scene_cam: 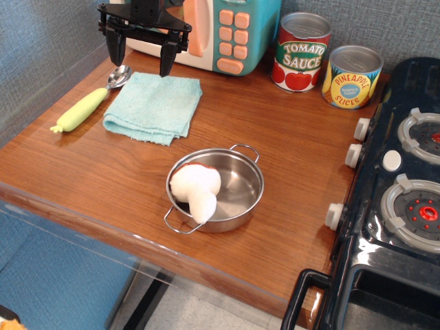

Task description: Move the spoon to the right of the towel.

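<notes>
Spoon [89,103]: lies on the counter [275,137] just left of the towel [154,105].
Long way: handle points front-left, bowl back-right.
End effector [140,58]: spread wide, empty, above the towel's back edge; spoon bowl sits just under the finger on the image's left.

Views supplied: one, a fixed external camera.
Position: raised, beyond the front edge of the brown wooden table [275,158], toward its front-right corner.
Facing: downward and toward the back edge, where the grey textured wall [385,20] stands.
Range: medium; the whole tabletop falls in frame, with the right edge cut by the black toy stove [392,227].
Shared coverage: none.
</notes>
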### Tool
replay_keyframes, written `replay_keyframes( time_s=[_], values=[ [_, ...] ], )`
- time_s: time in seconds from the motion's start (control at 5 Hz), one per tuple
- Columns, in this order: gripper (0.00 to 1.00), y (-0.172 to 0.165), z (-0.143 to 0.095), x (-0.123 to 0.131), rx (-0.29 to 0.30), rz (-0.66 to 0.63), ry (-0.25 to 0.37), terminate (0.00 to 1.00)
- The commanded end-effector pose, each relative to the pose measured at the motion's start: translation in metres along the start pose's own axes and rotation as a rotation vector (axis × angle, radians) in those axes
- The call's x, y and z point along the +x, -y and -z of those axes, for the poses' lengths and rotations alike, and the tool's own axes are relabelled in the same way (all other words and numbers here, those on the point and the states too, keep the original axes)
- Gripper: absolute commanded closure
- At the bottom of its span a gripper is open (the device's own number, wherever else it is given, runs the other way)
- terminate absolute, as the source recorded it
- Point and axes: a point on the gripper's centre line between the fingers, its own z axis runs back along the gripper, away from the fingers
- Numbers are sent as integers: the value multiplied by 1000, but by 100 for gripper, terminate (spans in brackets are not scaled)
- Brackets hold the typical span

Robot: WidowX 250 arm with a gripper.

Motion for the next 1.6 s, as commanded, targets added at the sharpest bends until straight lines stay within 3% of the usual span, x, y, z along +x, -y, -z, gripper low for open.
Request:
replay_keyframes(
  time_s=[0.0,0.8,1.0,1.4],
  values=[
    [0,0,0,0,0,0,0,0],
    [0,-88,53,-27,-96,175,-39,0],
    [0,-94,54,-27,-122,204,-44,0],
    [0,-87,67,-31,-111,204,-81,0]
  ],
)
